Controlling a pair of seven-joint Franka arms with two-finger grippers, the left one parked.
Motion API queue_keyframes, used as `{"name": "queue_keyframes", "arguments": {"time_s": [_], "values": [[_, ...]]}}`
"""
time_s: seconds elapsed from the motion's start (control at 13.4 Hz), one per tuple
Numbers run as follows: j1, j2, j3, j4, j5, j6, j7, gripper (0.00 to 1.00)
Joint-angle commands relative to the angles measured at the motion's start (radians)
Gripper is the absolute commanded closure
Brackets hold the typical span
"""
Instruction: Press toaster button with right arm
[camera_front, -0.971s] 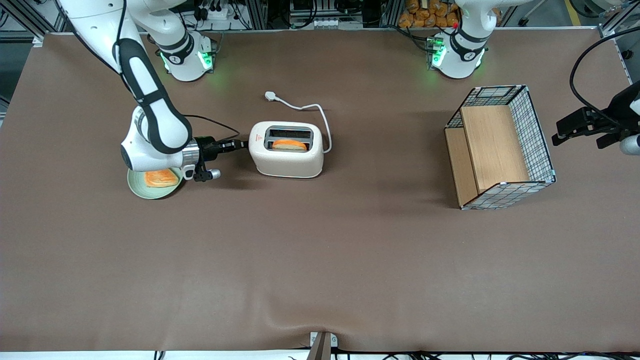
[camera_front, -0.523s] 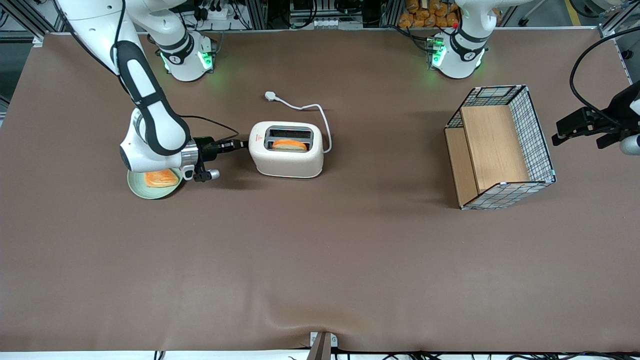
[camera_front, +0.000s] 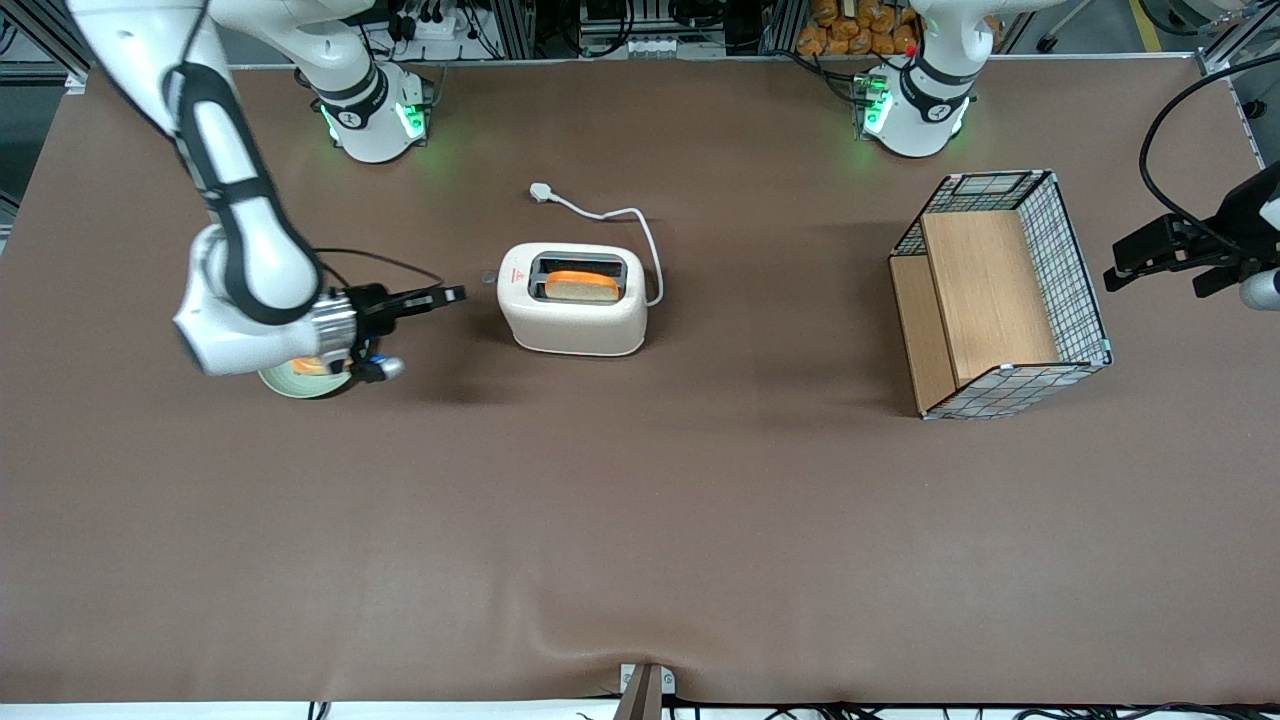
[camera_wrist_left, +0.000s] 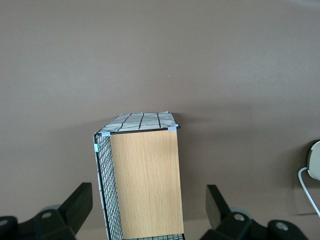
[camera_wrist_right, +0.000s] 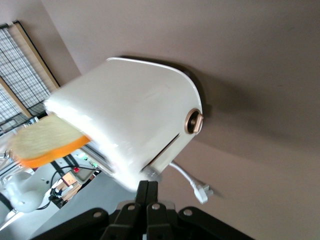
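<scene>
One gap parts gripper (camera_front: 452, 294) from toaster button (camera_front: 489, 279).

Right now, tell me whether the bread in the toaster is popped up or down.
Popped up. The bread slice stands above the toaster slot rim; the gripper, fingers shut, is clear of the toaster button.

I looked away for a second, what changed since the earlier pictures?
The gripper, jaws shut, backed off the toaster toward the working arm's end, and the toast popped up higher. The toaster, plate and basket stayed put.
</scene>
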Motion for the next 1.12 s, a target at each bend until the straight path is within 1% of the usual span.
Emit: {"name": "queue_keyframes", "arguments": {"time_s": [0.0, 0.07, 0.22, 0.3, 0.45, 0.52, 0.6, 0.75, 0.9, 0.97, 1.05], "values": [[-0.052, 0.0, 0.014, 0.164, -0.11, -0.073, 0.129, 0.0], [-0.066, 0.006, 0.015, 0.198, -0.15, -0.07, 0.132, 0.0], [-0.09, 0.011, 0.012, 0.245, -0.2, -0.054, 0.131, 0.0], [-0.104, 0.013, 0.014, 0.273, -0.248, -0.051, 0.132, 0.0], [-0.11, 0.002, 0.014, 0.29, -0.403, 0.034, 0.134, 0.0], [-0.112, -0.004, 0.012, 0.289, -0.462, 0.07, 0.134, 0.0], [-0.13, -0.012, 0.009, 0.286, -0.499, 0.108, 0.131, 0.0], [-0.162, -0.073, 0.008, 0.238, -0.517, 0.16, 0.126, 0.0], [-0.164, -0.182, 0.008, 0.127, -0.62, 0.249, 0.126, 0.0], [-0.171, -0.222, 0.008, 0.079, -0.647, 0.286, 0.126, 0.0], [-0.196, -0.242, 0.008, 0.069, -0.652, 0.28, 0.126, 0.0]]}}
